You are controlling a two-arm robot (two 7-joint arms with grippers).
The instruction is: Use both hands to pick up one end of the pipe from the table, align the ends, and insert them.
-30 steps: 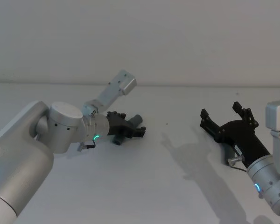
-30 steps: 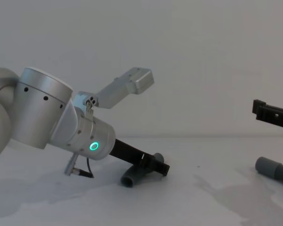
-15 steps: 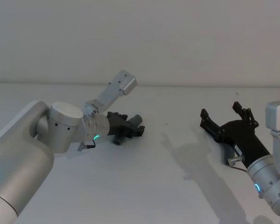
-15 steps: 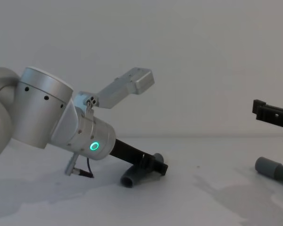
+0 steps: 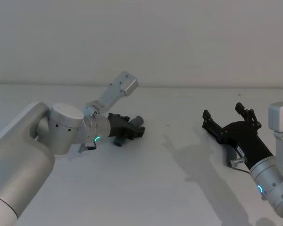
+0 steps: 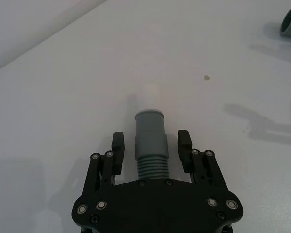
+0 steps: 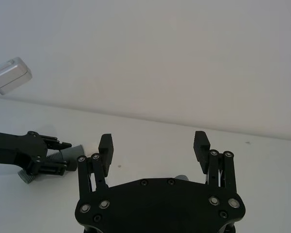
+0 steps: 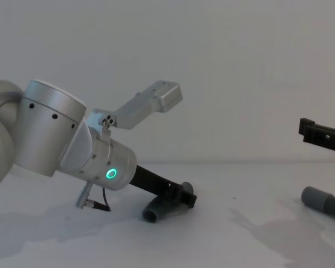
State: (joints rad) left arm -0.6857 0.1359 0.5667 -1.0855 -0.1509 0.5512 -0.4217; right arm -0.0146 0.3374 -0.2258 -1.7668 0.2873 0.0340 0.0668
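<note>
The white counter (image 5: 146,188) runs back to a bare pale wall (image 5: 179,37). Low on its left side, the left claw (image 6: 151,145) straddles one ribbed hose piece (image 6: 152,165) lying there, its fingers (image 6: 118,145) just clear of the grey cuff (image 6: 150,127). The right claw (image 7: 153,140) hangs spread wide above the second hose piece (image 8: 319,200), over on the right.

Matt table (image 5: 146,188), ribbed plastic pipe (image 6: 151,162) w/ smooth cuff (image 6: 150,125).
</note>
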